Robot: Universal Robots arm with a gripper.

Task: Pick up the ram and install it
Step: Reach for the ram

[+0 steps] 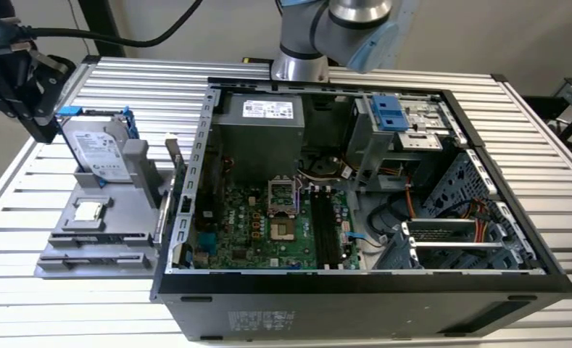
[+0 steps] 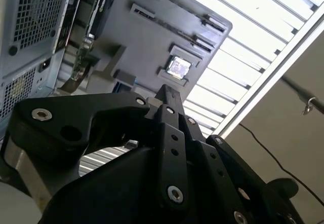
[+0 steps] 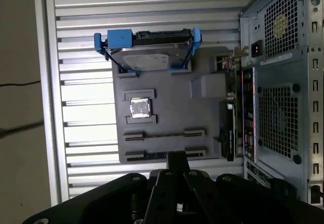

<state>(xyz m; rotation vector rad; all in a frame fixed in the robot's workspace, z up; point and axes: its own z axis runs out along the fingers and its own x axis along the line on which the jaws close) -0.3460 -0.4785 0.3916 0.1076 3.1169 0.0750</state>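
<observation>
Above tray slots point(image 3: 164, 134), gripper point(image 3: 175, 159), seemingly closed.

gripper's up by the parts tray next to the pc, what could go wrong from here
1. The gripper hangs close to the upright hard drive; moving down or sideways might clip it.
2. The grey tray sits close beside the case wall, so a low swing towards the case might catch that edge.
3. Cables lie near the black motherboard slots and might snag.
</observation>
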